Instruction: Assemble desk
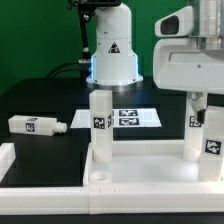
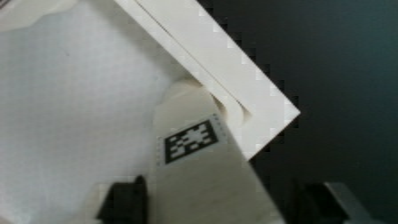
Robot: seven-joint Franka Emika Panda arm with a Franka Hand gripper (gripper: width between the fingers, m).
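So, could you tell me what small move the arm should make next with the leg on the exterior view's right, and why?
Probably finish closing the gripper on the leg before turning it. That leg stands upright at the tabletop panel corner, and in the wrist view it sits between the fingers with a gap showing on the right side, so the grip does not look firm yet. Another leg lies loose on the table.

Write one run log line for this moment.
gripper: around upright leg at tabletop corner | second leg: upright on tabletop | third leg: lying on table
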